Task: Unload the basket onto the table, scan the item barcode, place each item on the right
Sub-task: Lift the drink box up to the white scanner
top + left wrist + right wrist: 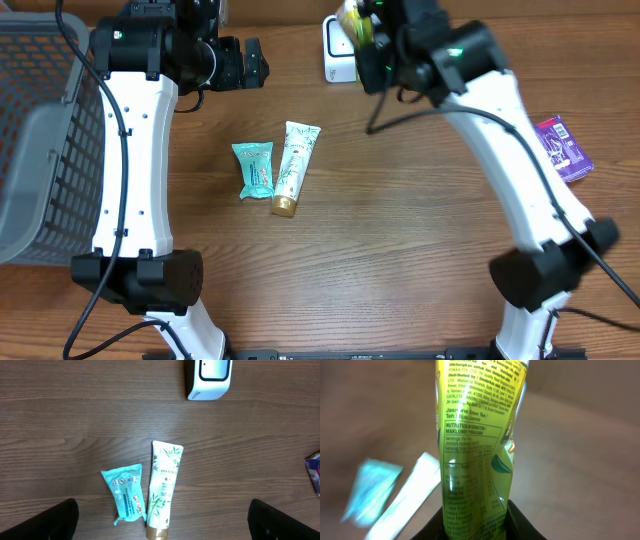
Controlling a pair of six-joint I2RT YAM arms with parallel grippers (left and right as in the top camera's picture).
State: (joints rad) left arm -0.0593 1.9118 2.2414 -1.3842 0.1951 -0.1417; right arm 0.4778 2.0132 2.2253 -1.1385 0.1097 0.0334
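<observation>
One jasmine green tea package [475, 450], yellow-green with a nutrition panel printed down its face, is what I have in the right gripper [476, 521]. The right wrist view shows the two dark fingers [520, 522] pressed against its lower end from either side, so the jaws are clamped on it and the package stands up out of them. I cannot make out a barcode on the side facing this camera.

From overhead, the package [352, 20] sits at the far edge of the table, held above the wood and just beside the white barcode scanner [338, 55]. It does not touch the scanner, since the right arm holds it well up off the table.

My left gripper [255, 62] hangs over the far left part of the table with its jaws spread wide and nothing between them. Its wrist view looks down on the scanner [210, 377] at the top of the frame. Nearer the middle lie a Pantene tube [165, 485] with its gold cap towards me and a teal wipes pack [125, 492] just beside it on the left.

Well apart on the right lies a purple packet [565, 148]. A grey mesh basket [40, 130] stands at the left edge of the wooden table [400, 230].
</observation>
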